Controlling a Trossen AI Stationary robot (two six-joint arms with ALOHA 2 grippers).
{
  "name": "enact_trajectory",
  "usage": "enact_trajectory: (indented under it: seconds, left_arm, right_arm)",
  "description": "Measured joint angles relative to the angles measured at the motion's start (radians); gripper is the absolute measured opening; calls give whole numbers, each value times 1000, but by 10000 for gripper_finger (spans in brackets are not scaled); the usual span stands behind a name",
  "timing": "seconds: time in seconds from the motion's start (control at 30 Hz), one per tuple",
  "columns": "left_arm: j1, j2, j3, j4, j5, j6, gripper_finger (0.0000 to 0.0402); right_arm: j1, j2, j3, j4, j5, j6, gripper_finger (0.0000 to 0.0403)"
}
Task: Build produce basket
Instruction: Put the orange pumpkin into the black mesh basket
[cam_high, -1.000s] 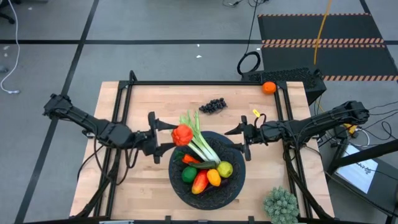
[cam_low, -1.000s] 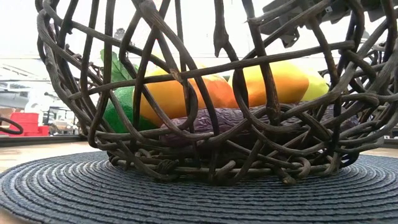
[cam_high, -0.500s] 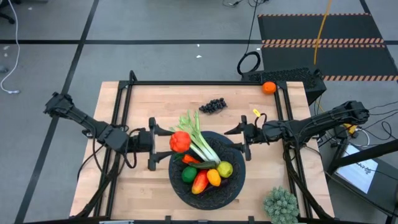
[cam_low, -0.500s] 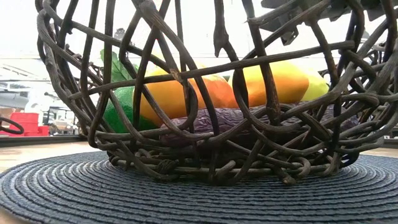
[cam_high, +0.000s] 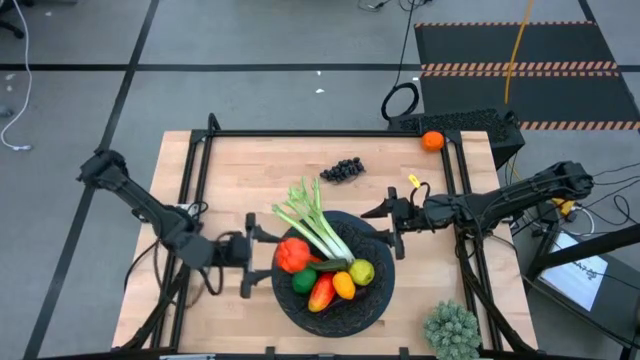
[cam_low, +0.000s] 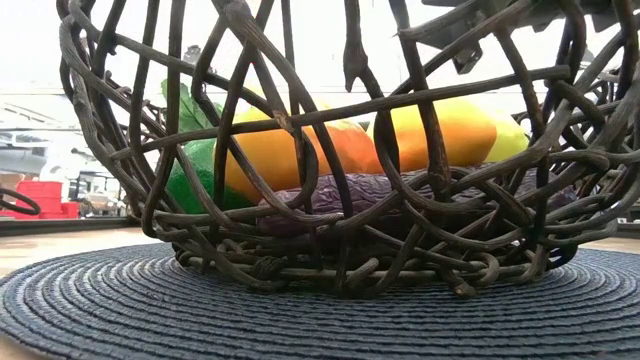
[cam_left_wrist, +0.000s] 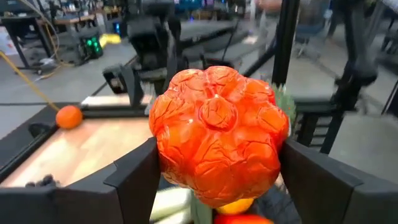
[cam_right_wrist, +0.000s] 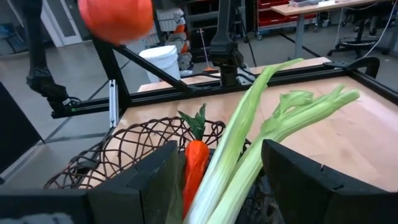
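Note:
The basket (cam_high: 300, 318), a dark woven bowl on a round mat, stands near the table's front; the low view shows its wall (cam_low: 150, 150). In it lie the leek (cam_high: 318, 228), a carrot (cam_right_wrist: 194, 163), a lime (cam_high: 303, 282), a lemon (cam_high: 361, 271) and other produce. My left gripper (cam_high: 280, 254) is shut on a lumpy red tomato (cam_left_wrist: 217, 130) over the basket's left rim. My right gripper (cam_high: 385, 228) stands open above the right rim, level and apart from the leek (cam_right_wrist: 249, 130). My left gripper pinches the tomato between its two fingers (cam_left_wrist: 134, 180), one on each side (cam_left_wrist: 163, 155) of the fruit. The fingers come level from the table's left. The tomato is lifted clear, above the basket's left edge.
Dark grapes (cam_high: 342, 169) lie on the table behind the basket. An orange (cam_high: 432, 141) sits at the far right corner. A pale-green spiky clump (cam_high: 451, 330) stands at the near right. A black frame runs around the tabletop.
My left gripper has carried the tomato toward the table's near edge and rolled about its own line. The tomato, first beside the leek's leaves, now hangs over the basket's left rim, still held.

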Motion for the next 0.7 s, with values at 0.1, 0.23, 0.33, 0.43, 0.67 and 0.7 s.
enact_trajectory:
  seconds: [0.1,0.23,0.33,0.43,0.67,0.7]
  left_arm:
    - [-4,58,1,3,-2,-14,303]
    - [-4,128,3,33,-2,-30,309]
    - [-4,173,3,77,-3,-21,307]
    - [2,219,4,108,-2,-17,301]
    - [-5,296,4,116,1,-22,312]
    - [-6,303,4,115,1,-22,315]
  right_arm:
    - [21,0,0,-1,19,2,226]
    - [52,0,0,-3,80,-1,226]
    - [61,0,0,-3,101,-1,226]
    - [61,0,0,-3,104,-2,226]
    - [61,0,0,-8,104,-10,226]
    - [61,0,0,-11,104,-10,226]
